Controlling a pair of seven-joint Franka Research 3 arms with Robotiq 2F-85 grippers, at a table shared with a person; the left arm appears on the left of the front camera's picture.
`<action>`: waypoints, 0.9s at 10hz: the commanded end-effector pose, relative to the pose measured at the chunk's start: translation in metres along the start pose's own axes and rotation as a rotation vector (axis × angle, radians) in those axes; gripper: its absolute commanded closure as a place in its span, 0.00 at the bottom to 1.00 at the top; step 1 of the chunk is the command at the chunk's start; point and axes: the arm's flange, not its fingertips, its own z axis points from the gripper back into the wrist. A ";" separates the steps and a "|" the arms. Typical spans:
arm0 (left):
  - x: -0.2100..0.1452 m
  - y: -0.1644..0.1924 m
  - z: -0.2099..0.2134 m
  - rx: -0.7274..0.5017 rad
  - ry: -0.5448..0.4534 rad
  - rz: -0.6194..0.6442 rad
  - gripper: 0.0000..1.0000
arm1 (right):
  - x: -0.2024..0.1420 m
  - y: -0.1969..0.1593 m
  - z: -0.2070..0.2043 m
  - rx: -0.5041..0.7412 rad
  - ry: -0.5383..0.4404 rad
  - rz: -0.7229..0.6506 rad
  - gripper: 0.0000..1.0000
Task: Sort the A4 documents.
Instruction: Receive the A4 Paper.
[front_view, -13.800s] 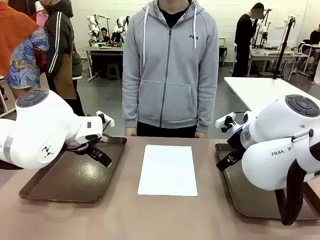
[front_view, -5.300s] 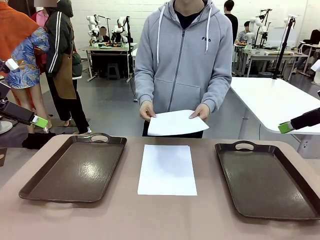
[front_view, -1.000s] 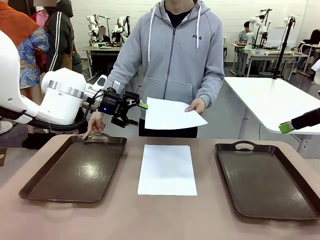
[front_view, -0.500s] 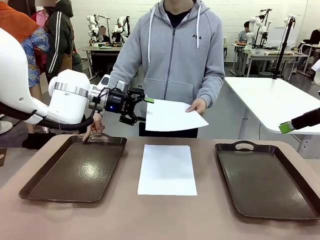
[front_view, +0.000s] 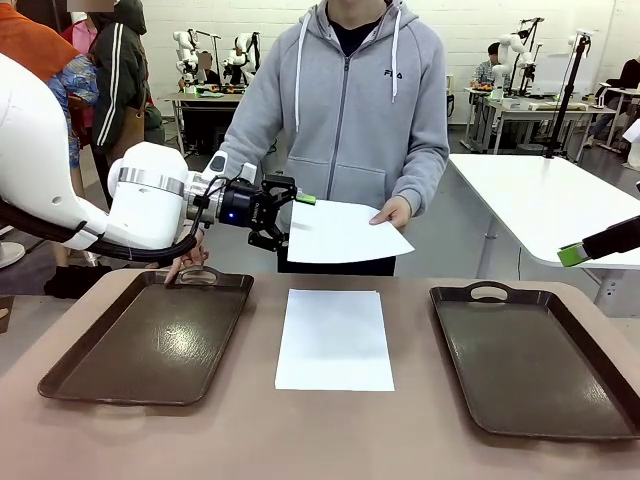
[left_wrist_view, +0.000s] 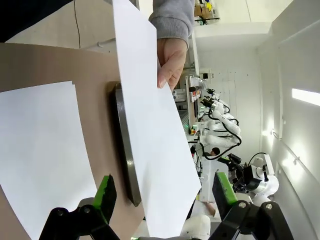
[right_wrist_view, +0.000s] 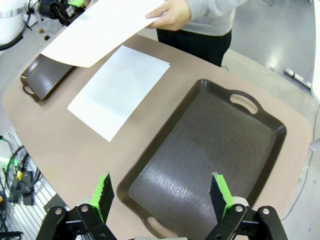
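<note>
We see blank white A4 sheet (front_view: 345, 232) held by person's hand (front_view: 392, 212), edge inside released left pincer (left_wrist_view: 165, 187); other sheets (front_view: 335, 340) flat, bench (front_view: 250, 435) middle; right pincer (right_wrist_view: 162, 192) released.

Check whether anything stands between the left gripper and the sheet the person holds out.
Nothing visible does. The open left gripper straddles one edge of the held sheet; the person's hand grips the opposite side.

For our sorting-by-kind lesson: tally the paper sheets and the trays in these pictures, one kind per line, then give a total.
Thin white rectangular paper sheets: at least 3
Dark brown rectangular handled trays: 2
Total: at least 5
</note>
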 end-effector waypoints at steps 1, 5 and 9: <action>0.007 0.002 -0.008 -0.044 -0.005 0.009 0.00 | 0.000 0.000 -0.002 0.018 -0.002 -0.001 0.00; 0.008 0.009 -0.013 -0.162 0.004 0.078 0.18 | 0.000 0.000 -0.002 0.018 -0.002 -0.001 0.00; 0.003 0.009 -0.014 -0.124 0.023 0.033 0.31 | 0.000 0.000 -0.002 0.018 -0.002 -0.001 0.00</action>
